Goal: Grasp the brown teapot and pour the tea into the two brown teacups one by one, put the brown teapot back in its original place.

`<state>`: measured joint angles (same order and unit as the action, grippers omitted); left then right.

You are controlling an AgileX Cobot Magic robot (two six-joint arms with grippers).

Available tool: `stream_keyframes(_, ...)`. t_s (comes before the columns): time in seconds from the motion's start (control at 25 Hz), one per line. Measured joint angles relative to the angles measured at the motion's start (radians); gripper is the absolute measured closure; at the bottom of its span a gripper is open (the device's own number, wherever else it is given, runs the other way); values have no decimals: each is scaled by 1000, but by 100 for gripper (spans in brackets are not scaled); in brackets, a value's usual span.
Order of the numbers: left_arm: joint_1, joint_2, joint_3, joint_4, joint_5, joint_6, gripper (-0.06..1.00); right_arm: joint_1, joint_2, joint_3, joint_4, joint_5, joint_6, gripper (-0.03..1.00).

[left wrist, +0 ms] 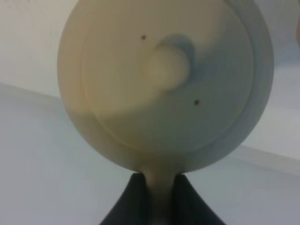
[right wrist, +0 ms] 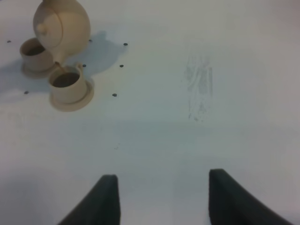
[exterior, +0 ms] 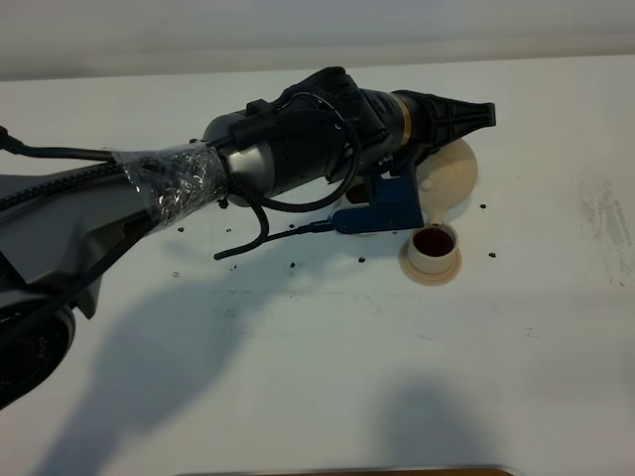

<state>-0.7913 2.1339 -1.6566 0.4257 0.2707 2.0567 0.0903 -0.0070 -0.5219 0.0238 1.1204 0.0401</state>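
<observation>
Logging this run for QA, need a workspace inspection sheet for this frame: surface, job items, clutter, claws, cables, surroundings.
Surface: white table, a faint scuff patch on it.
Job's things: brown teapot tilted, a thin stream falling from its spout into the near teacup; that cup holds dark tea and stands on its saucer. Second teacup stands to the left of the teapot, also with dark liquid. Teapot saucer: not seen.
Clutter: small dark specks scattered around the cups.
Claws: left claw shut on the teapot's handle; right claw open, empty, well clear of the cups.
Cables: black cable looping under the left arm, above the table.
Surroundings: nothing seen.
</observation>
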Motion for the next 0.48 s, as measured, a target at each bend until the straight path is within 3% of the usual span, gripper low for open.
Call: stream_keyframes(0.48, -5, 0, 0, -20, 28, -21, 86, 0, 0, 0, 0, 0, 0, 53)
